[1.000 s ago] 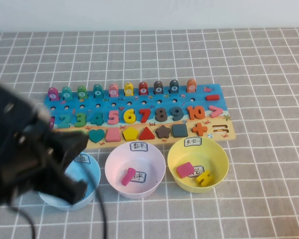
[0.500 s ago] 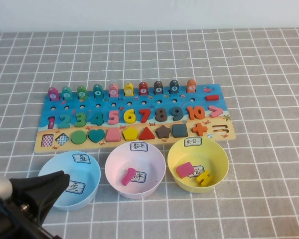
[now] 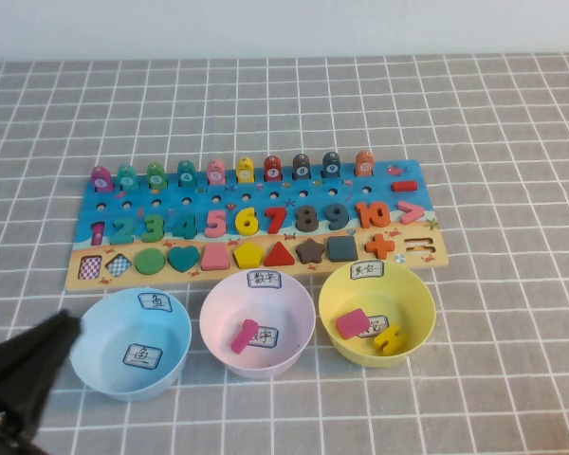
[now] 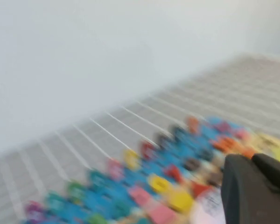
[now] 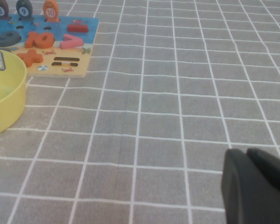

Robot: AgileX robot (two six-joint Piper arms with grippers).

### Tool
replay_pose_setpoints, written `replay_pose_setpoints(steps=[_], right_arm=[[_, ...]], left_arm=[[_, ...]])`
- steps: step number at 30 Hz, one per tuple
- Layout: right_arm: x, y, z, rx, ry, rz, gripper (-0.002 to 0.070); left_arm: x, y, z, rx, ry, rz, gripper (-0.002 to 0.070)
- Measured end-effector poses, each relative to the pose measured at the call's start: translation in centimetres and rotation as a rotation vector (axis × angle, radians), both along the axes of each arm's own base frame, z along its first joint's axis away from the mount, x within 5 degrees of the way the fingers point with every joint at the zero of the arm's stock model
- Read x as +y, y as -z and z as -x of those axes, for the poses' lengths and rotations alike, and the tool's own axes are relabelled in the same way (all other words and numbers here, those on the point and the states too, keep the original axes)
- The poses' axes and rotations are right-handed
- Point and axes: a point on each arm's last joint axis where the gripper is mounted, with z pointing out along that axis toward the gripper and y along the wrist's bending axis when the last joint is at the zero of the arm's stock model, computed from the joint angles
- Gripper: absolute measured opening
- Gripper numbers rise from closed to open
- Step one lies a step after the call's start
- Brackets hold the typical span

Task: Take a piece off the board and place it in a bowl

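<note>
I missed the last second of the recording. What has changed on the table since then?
The left arm pulled back toward the robot's left near corner; its left pincer now sits beside the light blue bowl, no longer covering it. The piece stays in the pink bowl, and the board and yellow bowl are unmoved. The right pincer is out of the high view.
</note>
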Motion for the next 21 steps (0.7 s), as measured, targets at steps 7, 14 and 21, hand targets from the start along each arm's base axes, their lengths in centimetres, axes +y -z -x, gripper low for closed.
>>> replay_pose_setpoints(steps=[7, 14, 21], right_arm=[[0.0, 0.0, 0.0, 0.000, 0.000, 0.000, -0.0017], [0.0, 0.0, 0.0, -0.001, 0.000, 0.000, -0.0017], [0.0, 0.0, 0.0, -0.002, 0.000, 0.000, -0.0017]], left_arm=[[3.4, 2.3, 2.1, -0.248, -0.248, 0.130, 0.0000], [4.6, 3.0, 3.2, -0.257, -0.397, 0.169, 0.0000], [4.8, 5.0, 2.8, -0.042, -0.431, 0.088, -0.0001]])
